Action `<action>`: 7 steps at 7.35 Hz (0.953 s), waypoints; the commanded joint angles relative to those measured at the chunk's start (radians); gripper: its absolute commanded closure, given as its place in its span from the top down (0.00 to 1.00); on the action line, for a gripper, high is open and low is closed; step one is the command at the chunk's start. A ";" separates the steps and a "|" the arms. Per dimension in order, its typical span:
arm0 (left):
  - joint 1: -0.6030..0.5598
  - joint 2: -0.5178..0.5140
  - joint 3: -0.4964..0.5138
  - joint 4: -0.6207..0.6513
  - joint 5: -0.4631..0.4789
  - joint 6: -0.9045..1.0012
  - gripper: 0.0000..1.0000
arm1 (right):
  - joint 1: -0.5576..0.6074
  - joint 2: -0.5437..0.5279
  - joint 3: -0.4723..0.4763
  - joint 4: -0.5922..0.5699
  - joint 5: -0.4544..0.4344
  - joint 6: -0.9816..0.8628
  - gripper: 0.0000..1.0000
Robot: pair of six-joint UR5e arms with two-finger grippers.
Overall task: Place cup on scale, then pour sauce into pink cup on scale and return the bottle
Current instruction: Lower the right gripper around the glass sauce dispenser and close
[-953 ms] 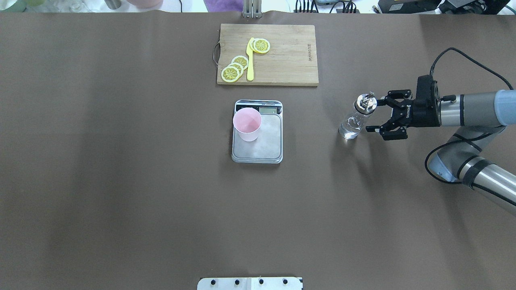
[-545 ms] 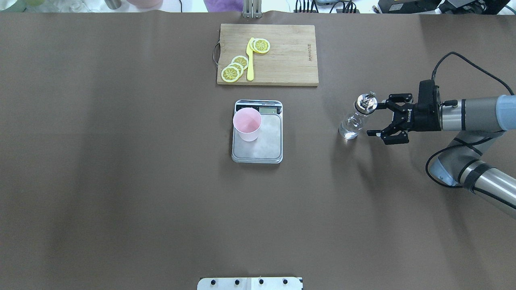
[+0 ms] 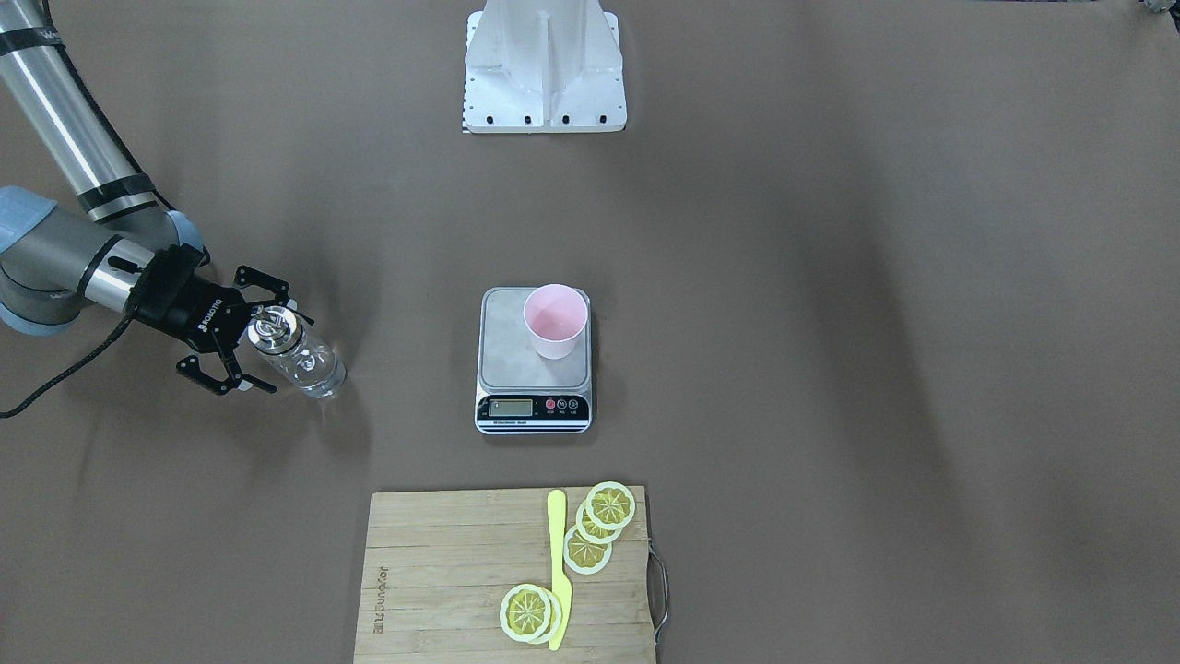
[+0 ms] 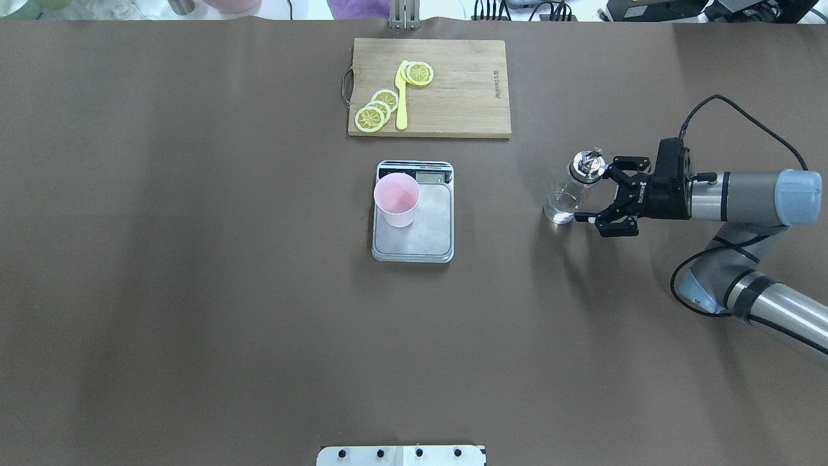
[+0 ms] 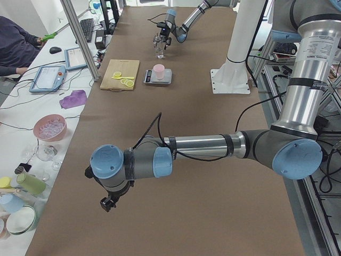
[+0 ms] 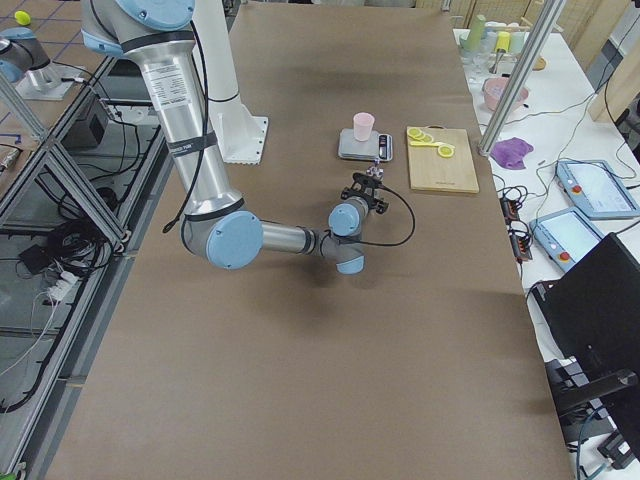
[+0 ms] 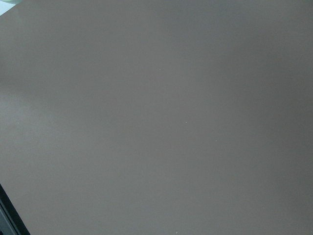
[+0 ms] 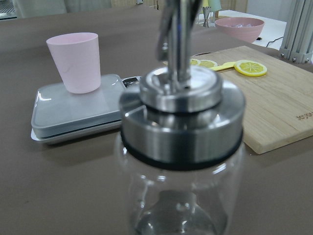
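On the scale [image 4: 430,223]: cup [image 4: 396,199], far-left corner. Beyond scale: cutting board [image 4: 466,90]. Right of scale, on bench [image 4: 194,259]: bottle [image 4: 569,194].

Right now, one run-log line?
pink cup: on scale, upright | bottle: upright on table | right claw: open, flanking bottle | left claw: state unclear

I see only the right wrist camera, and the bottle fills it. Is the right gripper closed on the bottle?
Observer: No. In the overhead view the right gripper is open, its fingers spread on either side of the bottle.
Operator: And the other arm?
Observer: The left gripper hangs low over bare table, far from the scale. Only the exterior left view shows it, so I cannot tell whether it is open.
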 commanded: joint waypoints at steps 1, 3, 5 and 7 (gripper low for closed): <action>0.002 0.001 0.001 0.000 0.000 -0.001 0.98 | -0.004 0.010 0.007 0.000 -0.009 0.003 0.98; 0.002 0.002 0.001 0.000 0.000 0.000 0.98 | -0.006 0.018 0.007 0.000 -0.013 0.005 0.98; 0.002 0.002 0.001 -0.008 0.000 -0.001 0.98 | -0.012 0.026 0.007 0.000 -0.030 0.009 0.97; 0.002 0.002 0.001 -0.008 0.000 -0.001 0.98 | -0.016 0.024 0.015 0.000 -0.030 0.009 0.69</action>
